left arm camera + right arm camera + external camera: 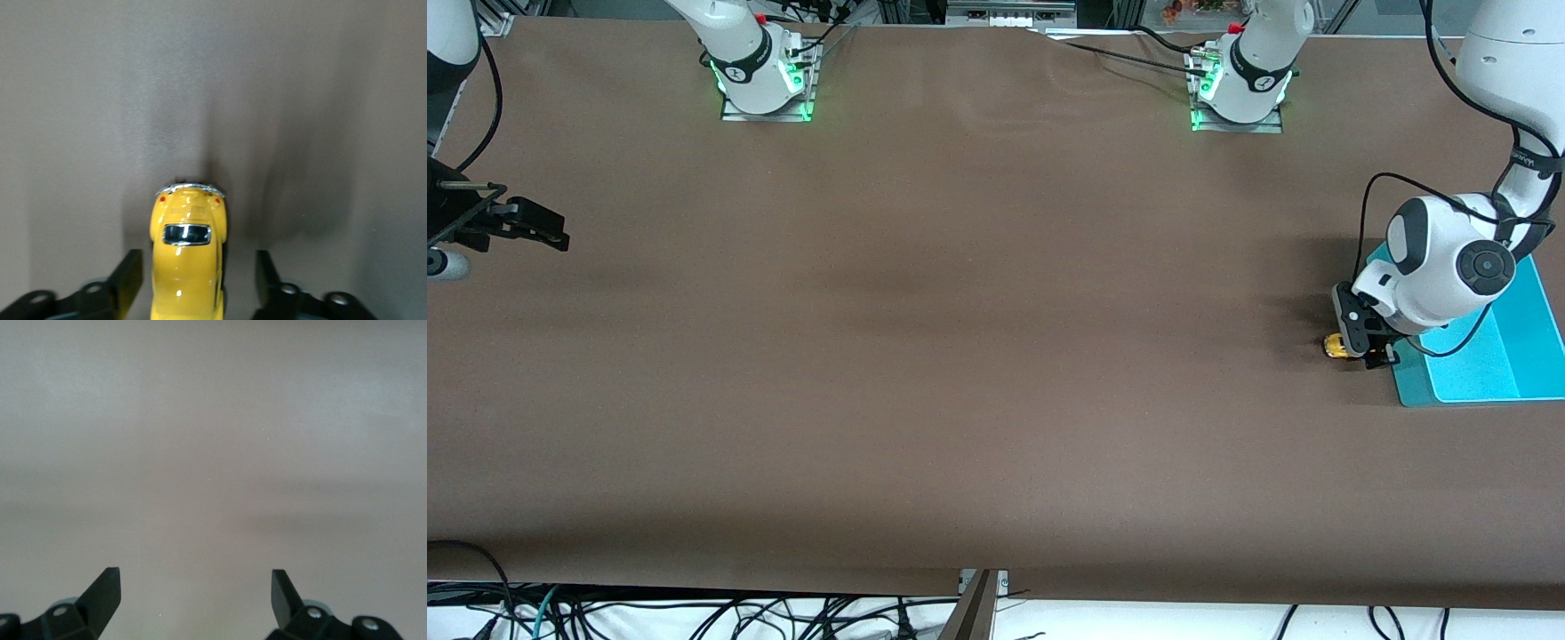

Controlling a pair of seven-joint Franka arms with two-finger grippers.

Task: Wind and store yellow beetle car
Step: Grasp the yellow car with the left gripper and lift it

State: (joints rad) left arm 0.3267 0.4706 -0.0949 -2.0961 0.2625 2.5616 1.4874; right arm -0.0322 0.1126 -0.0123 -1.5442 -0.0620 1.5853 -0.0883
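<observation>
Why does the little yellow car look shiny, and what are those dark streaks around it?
Left wrist view: the yellow beetle car carries small white glare spots on its glossy paint; soft shadows streak the brown table. Front view: green glow lights both arm bases.

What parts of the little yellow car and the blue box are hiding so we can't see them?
- Yellow beetle car: its front end is cut off by the left wrist view's edge; the front view shows only a speck beside the left gripper.
- Blue bin: partly covered by the left arm, and cut off by the front view's edge.

The brown counter [960, 356] carries the yellow beetle car [1335, 346] just beside a turquoise tray [1485, 356]
</observation>
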